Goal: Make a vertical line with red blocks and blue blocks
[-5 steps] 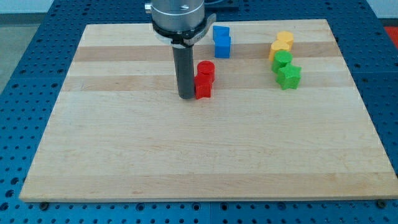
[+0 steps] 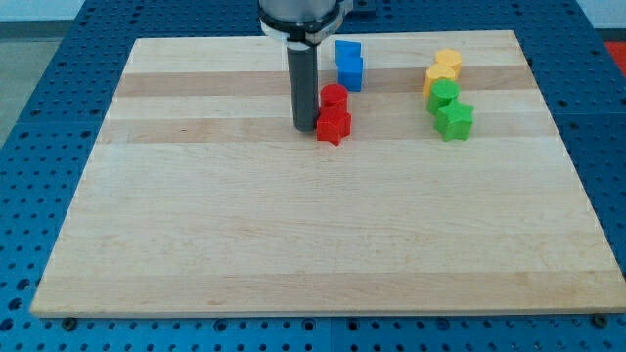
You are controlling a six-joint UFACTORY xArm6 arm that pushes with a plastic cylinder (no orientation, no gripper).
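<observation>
Two red blocks stand stacked in line near the board's top middle: a rounded red block (image 2: 335, 97) above a star-like red block (image 2: 334, 126). Two blue blocks sit just above and to the right of them: a small blue block (image 2: 346, 49) and a blue cube (image 2: 350, 72) below it. My tip (image 2: 305, 128) is at the left side of the lower red block, touching or almost touching it. The dark rod rises from there to the view's top.
Two yellow blocks (image 2: 443, 70) and, below them, a green rounded block (image 2: 444, 94) and a green star block (image 2: 454, 120) form a column at the top right. The wooden board (image 2: 293, 244) lies on a blue perforated table.
My tip has moved right and slightly up, pushing both red blocks right and toward the blue blocks. The lower red block has turned. The other blocks have not moved.
</observation>
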